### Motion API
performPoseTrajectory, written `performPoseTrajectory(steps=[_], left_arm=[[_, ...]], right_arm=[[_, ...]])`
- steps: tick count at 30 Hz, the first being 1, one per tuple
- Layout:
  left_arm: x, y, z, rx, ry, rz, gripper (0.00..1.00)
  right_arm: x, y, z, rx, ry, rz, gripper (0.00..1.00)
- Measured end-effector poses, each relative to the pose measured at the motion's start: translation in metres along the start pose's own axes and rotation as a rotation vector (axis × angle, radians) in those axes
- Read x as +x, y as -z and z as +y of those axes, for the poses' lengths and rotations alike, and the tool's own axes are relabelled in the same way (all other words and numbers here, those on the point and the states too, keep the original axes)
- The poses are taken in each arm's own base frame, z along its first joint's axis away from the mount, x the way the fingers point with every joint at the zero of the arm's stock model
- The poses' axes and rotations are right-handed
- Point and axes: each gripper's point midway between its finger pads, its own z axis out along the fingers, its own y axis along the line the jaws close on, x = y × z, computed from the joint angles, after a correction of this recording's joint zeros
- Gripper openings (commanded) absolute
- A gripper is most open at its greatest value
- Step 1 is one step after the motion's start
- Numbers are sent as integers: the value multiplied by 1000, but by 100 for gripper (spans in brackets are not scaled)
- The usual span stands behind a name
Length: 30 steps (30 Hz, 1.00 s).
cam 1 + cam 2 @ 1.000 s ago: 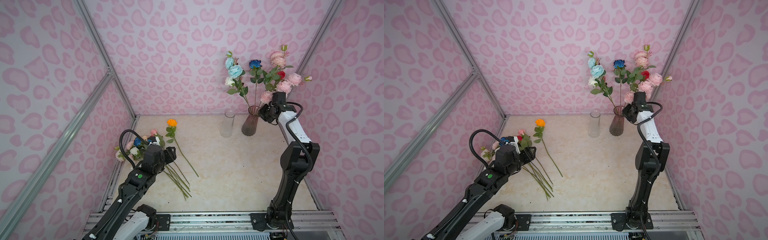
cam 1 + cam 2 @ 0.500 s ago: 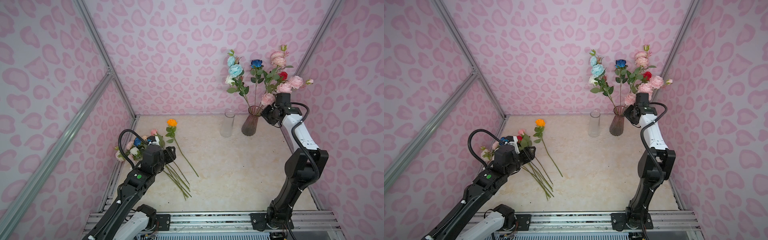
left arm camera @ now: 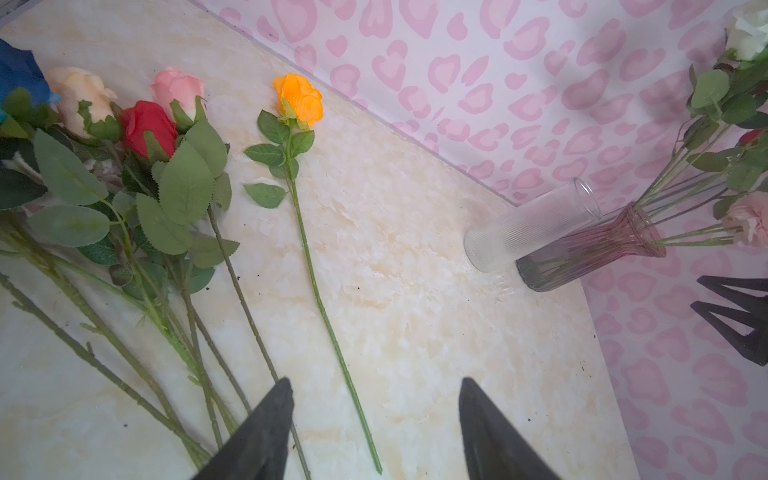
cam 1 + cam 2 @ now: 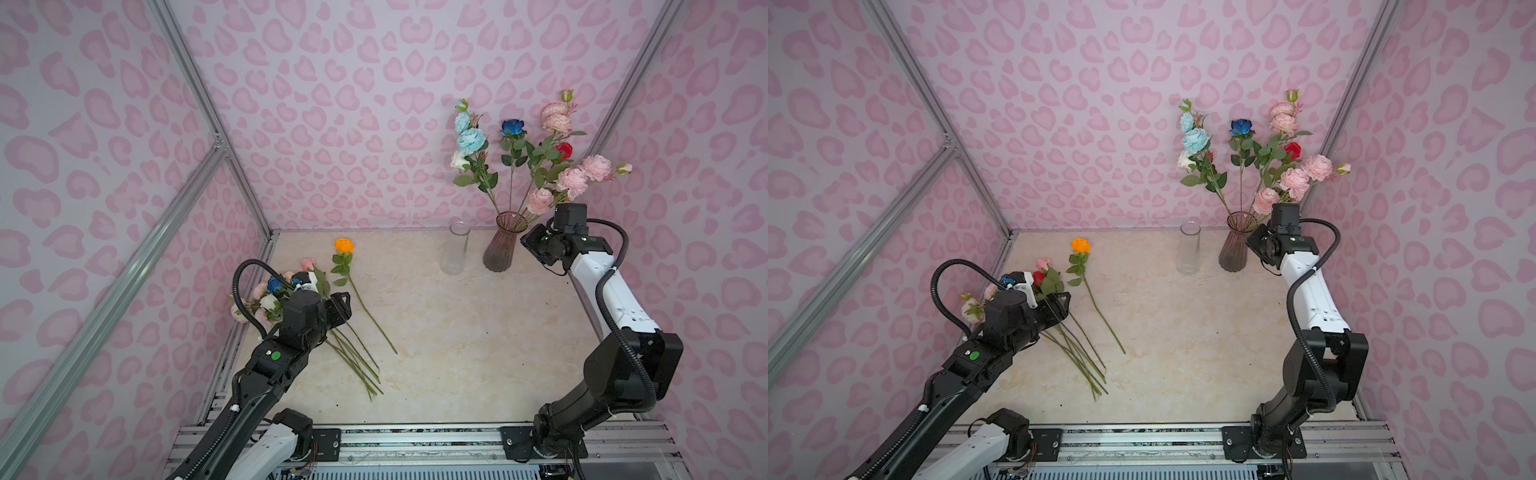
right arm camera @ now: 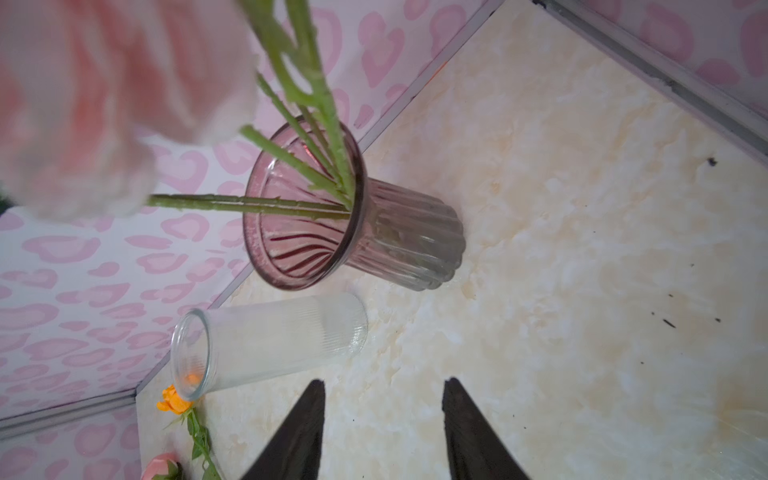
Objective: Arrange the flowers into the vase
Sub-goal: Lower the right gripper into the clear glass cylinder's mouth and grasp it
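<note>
Table [image 4: 457,332]: pale marble-look top, pink heart-print walls [image 4: 374,104] round it. L arm [image 4: 266,365] comes in from front left. R arm [image 4: 611,299] comes in from front right, along the right edge.

Flowers [image 4: 571,183] sit in 3 lots. Bunch [image 4: 1293,180]: stems down in pink vase, heads fanned high vs back wall. Lt blue peonies + white bud on left, dk blue rose mid, red rose + pink peonies on right. Pile [image 4: 266,297]: flat on table at left edge, heads twd back-left corner, stems fanning twd front. L arm covers part of it in both top views. L wrist view shows dk blue, peach, red + pink heads side by side.

Pink vase [image 4: 500,249]: ribbed, upright, back right of table near wall. Clear vase [image 4: 455,253]: ribbed cylinder, upright, just left of pink vase; touching or not, can't tell.

Orange rose [image 4: 344,245]: alone, flat, just right of pile, head twd back wall, stem slanting twd front right.

L gripper [image 4: 340,305]: high over pile stems, just left of orange rose stem. Its fingers [image 3: 266,428] spread wide, pinching nothing. In L wrist view the stem end shows btwn them; not touching.

R gripper [image 4: 530,245]: just right of pink vase neck, under lowest pink peony. Its fingers [image 5: 299,428] stand apart, nothing btwn, tips short of both vases.
</note>
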Motion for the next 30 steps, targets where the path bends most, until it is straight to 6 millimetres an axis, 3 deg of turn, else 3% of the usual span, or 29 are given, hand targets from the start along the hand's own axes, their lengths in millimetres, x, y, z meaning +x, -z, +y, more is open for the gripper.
performPoseTrajectory(steps=[5,9,15,30], left_arm=[[0,0,0,0,0,-1,65],[1,-2,1,-6,-2,8,65],[2,-2,-3,7,-5,23,65],[2,-1,-6,21,-8,28,65]], right_arm=[[15,28,44,-68,113,-39,43],[31,32,81,-116,184,-26,43],[41,2,113,-104,251,10,43],[49,-71,130,-26,225,43,44]])
